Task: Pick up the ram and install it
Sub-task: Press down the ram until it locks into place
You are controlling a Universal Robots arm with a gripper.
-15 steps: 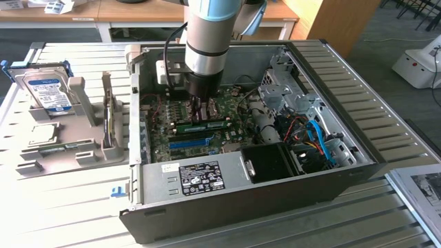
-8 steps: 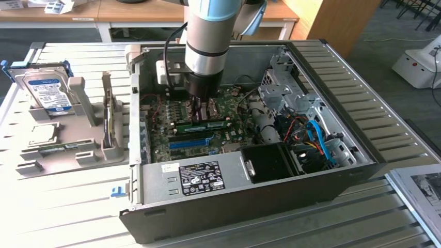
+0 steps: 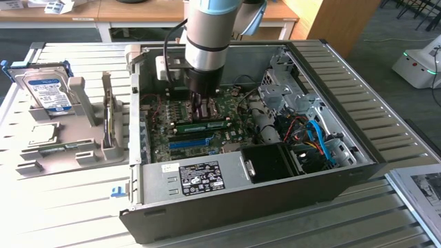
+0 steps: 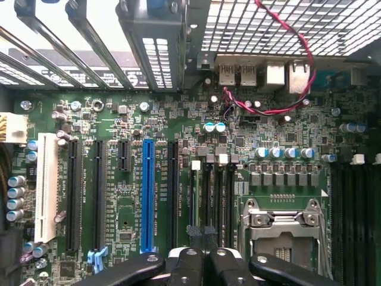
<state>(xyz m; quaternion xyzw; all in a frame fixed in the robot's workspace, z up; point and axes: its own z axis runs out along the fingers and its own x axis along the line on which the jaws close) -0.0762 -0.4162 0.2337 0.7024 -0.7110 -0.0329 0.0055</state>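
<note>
Claw (image 3: 200, 109) lowered into the open PC case (image 3: 358, 155), fingers together, pressing on or just above the ram (image 3: 201, 124); whether they touch it cannot be told. In the wrist view the closed claw (image 4: 202, 257) sits above the motherboard (image 4: 286, 179), between the blue slot (image 4: 148, 196) and the CPU socket (image 4: 284, 229). The ram, a green stick, lies in the memory slots, its long axis running from the exterior view's left to right, parallel to the blue slot (image 3: 189, 143) just in front of it. Around it: power supply (image 3: 196, 178) along the front wall, black fan housing (image 3: 272, 163) beside that, blue cables (image 3: 320, 142) at the exterior view's right. A hard drive (image 3: 47, 90) stands upright in a grey holder (image 3: 76, 150) on the worktop (image 3: 62, 206), well apart from the case.
</note>
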